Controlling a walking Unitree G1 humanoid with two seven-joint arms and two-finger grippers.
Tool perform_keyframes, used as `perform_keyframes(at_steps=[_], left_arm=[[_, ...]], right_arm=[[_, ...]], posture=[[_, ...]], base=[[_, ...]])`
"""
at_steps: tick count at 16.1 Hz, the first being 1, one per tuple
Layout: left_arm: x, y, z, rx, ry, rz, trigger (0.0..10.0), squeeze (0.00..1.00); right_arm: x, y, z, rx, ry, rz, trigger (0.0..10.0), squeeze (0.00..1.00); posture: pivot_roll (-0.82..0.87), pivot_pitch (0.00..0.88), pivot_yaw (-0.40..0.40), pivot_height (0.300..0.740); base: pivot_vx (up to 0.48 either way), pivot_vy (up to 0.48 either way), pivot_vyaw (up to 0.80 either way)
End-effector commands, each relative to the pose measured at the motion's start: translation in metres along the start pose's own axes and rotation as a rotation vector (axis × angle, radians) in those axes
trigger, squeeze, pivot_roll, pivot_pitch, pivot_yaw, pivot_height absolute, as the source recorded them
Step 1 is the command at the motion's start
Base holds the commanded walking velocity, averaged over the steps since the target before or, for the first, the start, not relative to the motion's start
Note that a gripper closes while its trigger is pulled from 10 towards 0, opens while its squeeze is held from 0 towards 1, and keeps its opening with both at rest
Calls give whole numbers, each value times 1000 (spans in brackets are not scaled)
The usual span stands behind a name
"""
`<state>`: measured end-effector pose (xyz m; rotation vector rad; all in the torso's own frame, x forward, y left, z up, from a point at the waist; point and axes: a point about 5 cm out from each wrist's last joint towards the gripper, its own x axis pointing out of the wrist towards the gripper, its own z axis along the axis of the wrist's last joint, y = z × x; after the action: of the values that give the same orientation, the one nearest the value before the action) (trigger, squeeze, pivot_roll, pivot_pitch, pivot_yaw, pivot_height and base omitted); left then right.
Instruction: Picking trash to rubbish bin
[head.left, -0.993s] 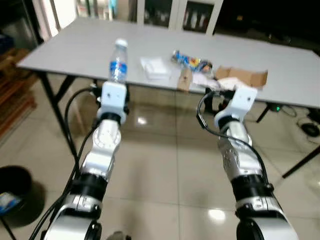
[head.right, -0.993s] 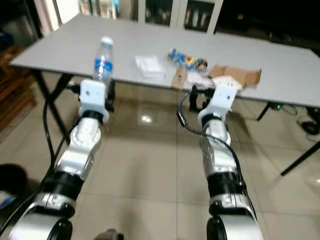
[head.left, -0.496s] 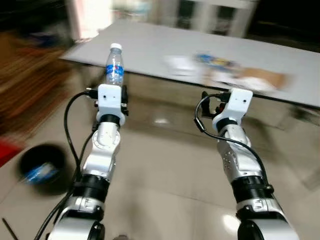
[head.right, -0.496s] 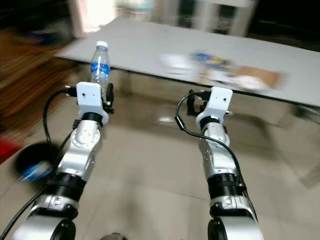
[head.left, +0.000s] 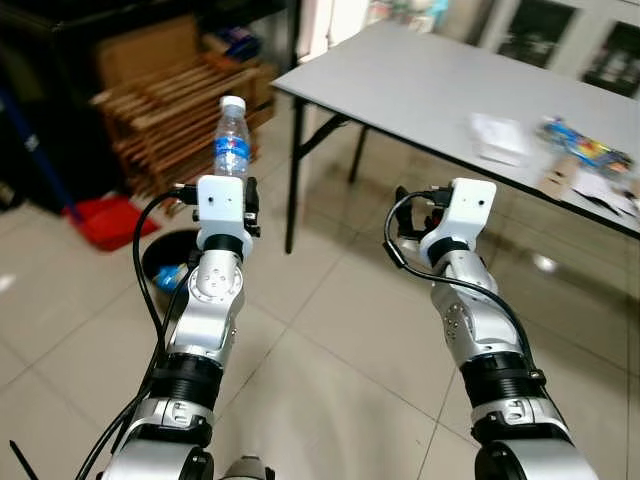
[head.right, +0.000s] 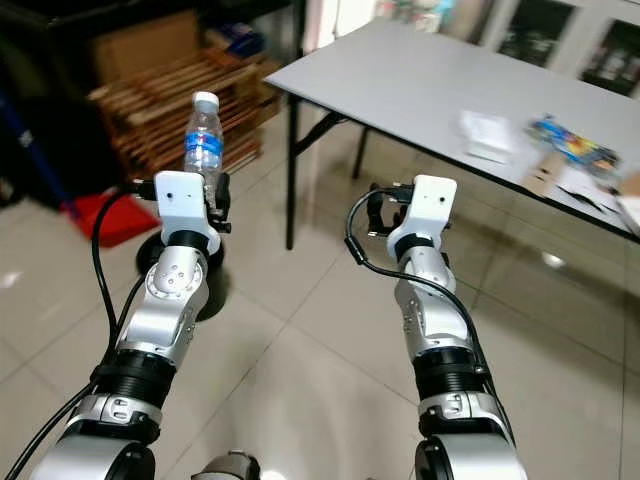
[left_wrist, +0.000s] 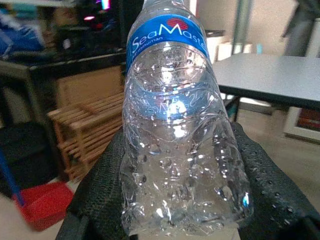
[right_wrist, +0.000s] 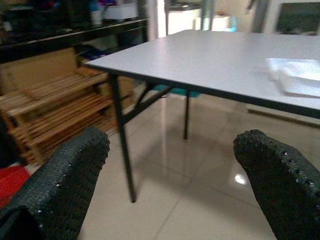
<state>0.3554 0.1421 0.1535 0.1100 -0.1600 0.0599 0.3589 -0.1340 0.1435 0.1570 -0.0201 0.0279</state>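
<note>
Left gripper (left_wrist: 175, 200) clamped on a clear SeaMaster water bottle (head.left: 231, 138), held upright above the tiled floor (head.left: 330, 340). Black rubbish bin (head.left: 165, 265) sits on floor just below and beyond left arm. Right gripper (right_wrist: 172, 170) wide open, empty, facing grey table (head.left: 430, 90) with leftover trash (head.left: 585, 145).

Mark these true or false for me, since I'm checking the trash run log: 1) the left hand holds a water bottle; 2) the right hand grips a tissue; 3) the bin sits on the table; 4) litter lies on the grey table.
1) True: the left hand is shut on the water bottle, held upright.
2) False: the right hand is open with nothing between its fingers.
3) False: the black bin stands on the floor, beside the left arm.
4) True: wrappers and paper lie on the grey table.
</note>
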Motion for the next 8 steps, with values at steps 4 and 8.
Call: perform_keyframes(at_steps=[4,8], left_arm=[[0,-3,3,-16,-12,-21,10000,0],[-1,-1,-1,-13,10,-16,10000,0]], right_arm=[[-1,-5,-5,-18,27,3,10000,0],[-2,-2,-7,-15,32,22,10000,0]], posture=[[34,24,-95,740],[34,13,-95,740]], base=[[0,0,800],[0,0,800]])
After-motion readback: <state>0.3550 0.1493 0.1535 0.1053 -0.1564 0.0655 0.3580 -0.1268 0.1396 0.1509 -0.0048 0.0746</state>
